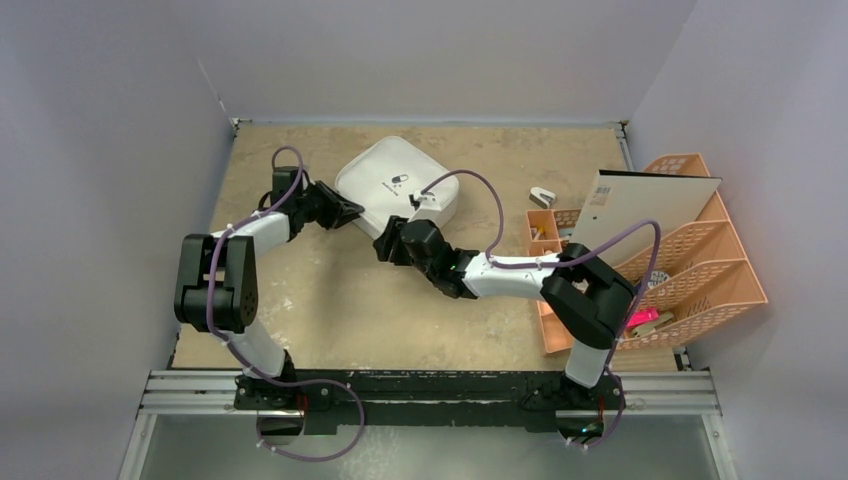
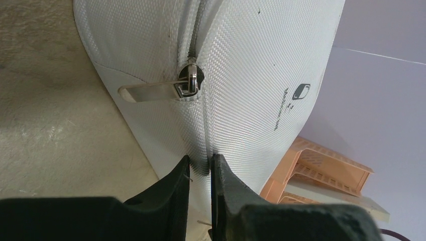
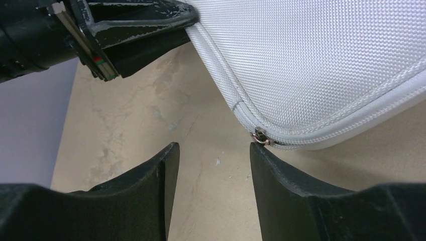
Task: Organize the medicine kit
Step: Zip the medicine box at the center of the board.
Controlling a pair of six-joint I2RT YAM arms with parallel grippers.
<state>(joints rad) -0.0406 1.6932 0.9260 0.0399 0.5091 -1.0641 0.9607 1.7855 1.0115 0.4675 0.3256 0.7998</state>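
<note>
The table (image 1: 330, 310) is a tan, mottled surface with pale scuffs. Plain lilac-grey walls (image 1: 100, 120) close it in on three sides, and a metal rail (image 1: 680, 390) runs along the near edge.

The medicine kit (image 1: 398, 185), a white case with a woven texture and a small dark logo on the lid, lies flat on the far middle of the table, turned at an angle.

The left pincer (image 2: 200, 173) is pressed together on the zipped seam at the kit's left edge, its fingers nipping the ridge of fabric. A flat metal pull tab (image 2: 150, 92) sticks out from the seam just beyond the grip.

The right pincer (image 3: 213, 165) is spread open, low over bare table at the kit's near corner and holding nothing. A small metal zip slider (image 3: 260, 135) sits just beside one finger.

A peach-orange lattice desk organizer (image 1: 720, 270) stands at the right edge with a pale board (image 1: 650, 205) leaning in it. A small white object (image 1: 542, 196) lies between organizer and kit.
</note>
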